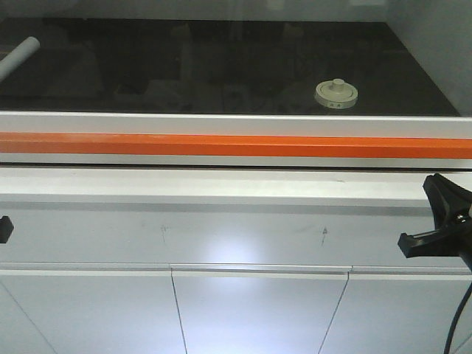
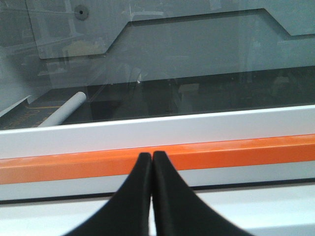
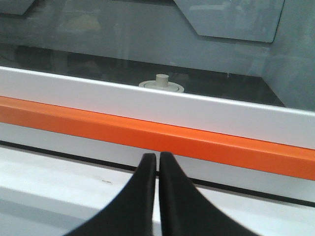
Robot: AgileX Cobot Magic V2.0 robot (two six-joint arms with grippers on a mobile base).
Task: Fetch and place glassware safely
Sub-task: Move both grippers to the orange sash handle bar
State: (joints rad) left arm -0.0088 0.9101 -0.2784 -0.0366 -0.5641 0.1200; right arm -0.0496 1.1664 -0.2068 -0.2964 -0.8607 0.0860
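While the cream-lidded jar (image 1: pixel 335 94) stands on the dark worktop (image 1: pixel 221 44), left hand (image 2: pixel 151 156) and right hand (image 3: pixel 158 157) are closed, empty.

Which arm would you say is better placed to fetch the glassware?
Right: the small cream-lidded glass jar sits right of centre, ahead of the right gripper; the left wrist view misses it.

The jar (image 1: pixel 335 94) is seen upper right on the worktop (image 1: pixel 221 51), behind the rail (image 1: pixel 221 144); a tube (image 1: pixel 18 57) is seen upper left.
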